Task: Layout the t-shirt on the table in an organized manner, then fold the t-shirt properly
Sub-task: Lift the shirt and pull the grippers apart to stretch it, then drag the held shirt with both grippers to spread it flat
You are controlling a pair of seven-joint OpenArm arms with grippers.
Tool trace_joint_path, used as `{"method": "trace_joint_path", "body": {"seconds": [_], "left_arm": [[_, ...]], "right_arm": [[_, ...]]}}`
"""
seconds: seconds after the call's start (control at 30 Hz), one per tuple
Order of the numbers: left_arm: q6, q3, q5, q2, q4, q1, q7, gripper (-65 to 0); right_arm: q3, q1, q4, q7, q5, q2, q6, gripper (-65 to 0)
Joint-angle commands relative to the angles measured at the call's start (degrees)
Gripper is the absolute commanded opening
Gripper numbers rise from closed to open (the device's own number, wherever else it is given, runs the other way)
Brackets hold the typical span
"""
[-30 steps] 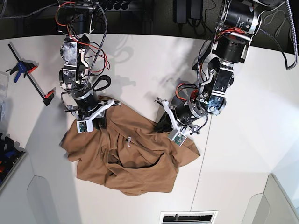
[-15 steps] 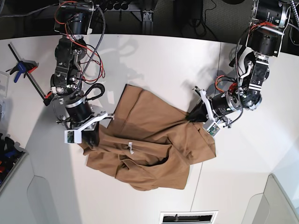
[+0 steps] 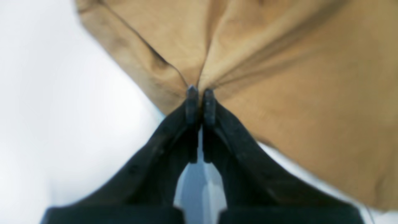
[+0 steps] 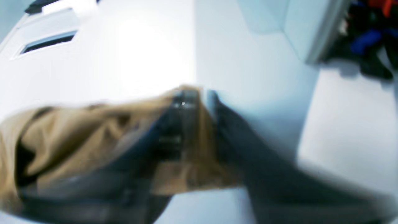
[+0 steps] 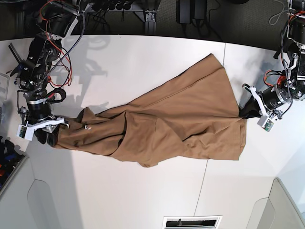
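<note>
The tan-brown t-shirt [image 5: 171,124] lies stretched in a long, wrinkled band across the white table [image 5: 143,62]. My left gripper [image 5: 242,113], at the right of the base view, is shut on the shirt's right edge. In the left wrist view the gripper [image 3: 200,96] pinches a fold of the fabric [image 3: 295,93]. My right gripper [image 5: 47,136] is shut on the shirt's left end near the table's left edge. The right wrist view is blurred and shows the gripper [image 4: 194,99] with cloth [image 4: 93,130] between its fingers. A small white tag [image 5: 87,126] shows near the left end.
A bar clamp [image 5: 16,64] lies at the back left. A bin of coloured items [image 5: 7,157] sits past the left edge and also shows in the right wrist view [image 4: 367,28]. A vent slot [image 5: 192,222] is at the front edge. A dark seam [image 5: 202,191] crosses the table.
Both arms have swung apart, the right gripper toward the left edge and the left gripper toward the right. The bunched shirt has been pulled out into a long stretched shape.
</note>
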Motion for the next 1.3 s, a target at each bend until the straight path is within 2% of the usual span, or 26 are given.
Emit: {"method": "trace_joint_path", "body": {"seconds": [0.0, 0.03, 0.1, 0.13, 0.27, 0.37, 0.47, 0.57, 0.7, 0.77, 0.87, 1.07, 1.17, 1.23, 1.27], "left_arm": [[-0.28, -0.46, -2.14, -0.98, 0.79, -0.94, -1.05, -57.3], [-0.28, -0.46, -3.02, -1.14, 0.81, -0.96, -1.03, -47.9], [-0.28, -0.46, -5.25, -1.42, 0.87, -0.96, -1.01, -31.4], [-0.28, -0.46, -6.67, -1.6, 1.01, -0.96, -0.96, -28.1], [-0.28, -0.92, -12.13, -1.68, 4.61, -0.94, 5.18, -27.9], [-0.28, -0.92, -16.24, -1.64, 9.31, -0.79, 10.64, -28.0], [-0.28, -0.92, -17.94, -1.44, 14.69, 0.72, 11.34, -28.0], [-0.28, -0.92, -17.44, 0.07, 19.54, 2.45, 11.41, -28.0], [-0.28, -0.92, -15.5, 3.41, 21.33, 4.85, 11.45, -28.0], [-0.28, -0.92, -13.7, 5.03, 21.29, 6.6, 11.41, -28.0], [-0.28, -0.92, -12.68, 6.99, 21.29, 9.31, 11.41, -28.0], [-0.28, -0.92, -11.1, 8.94, 21.29, 12.81, 11.34, -28.0], [-0.28, -0.92, -10.93, 9.27, 21.29, 13.77, 11.17, -28.0], [-0.28, -0.92, -10.99, 9.27, 21.29, 14.01, 11.13, -28.0], [-0.28, -0.92, -10.97, 9.27, 21.29, 14.03, 11.17, -28.0]], "right_arm": [[-0.15, 0.85, 0.96, 1.2, 1.84, 0.13, 0.48, -25.6], [-0.15, 0.52, 0.96, 1.22, 3.32, -0.04, 1.01, -18.6], [-0.15, 0.09, 0.96, 0.61, 5.29, -0.7, 3.13, -19.2], [-0.15, -0.07, 0.96, -0.17, 6.34, -1.03, 3.96, -19.2], [-0.48, -1.01, 0.98, -5.42, 14.32, -2.34, 9.57, -19.2], [-3.69, -2.58, 0.98, -6.97, 17.49, -3.56, 10.21, -19.3], [-9.94, -4.44, 0.98, -7.08, 15.78, -4.72, 10.19, -19.3], [-17.2, -5.44, 0.98, -6.56, 9.73, -5.57, 9.94, -19.3], [-23.91, -6.14, 0.96, -2.56, 4.55, -5.57, 6.6, -19.3], [-24.79, -6.21, 0.92, -1.49, 3.23, -5.6, 4.22, -19.3], [-24.81, -6.21, 0.83, -1.51, 0.68, -5.57, 2.34, -19.3], [-26.21, -6.05, -3.69, -1.49, -0.37, -5.55, 2.32, -19.4], [-27.39, -5.99, -6.36, 0.52, -1.22, -5.55, 2.08, -20.7], [-27.36, -6.05, -7.02, 3.08, -2.05, -5.55, 2.08, -25.1], [-27.36, -6.05, -7.02, 3.74, -2.32, -5.55, 2.14, -31.0]]}}
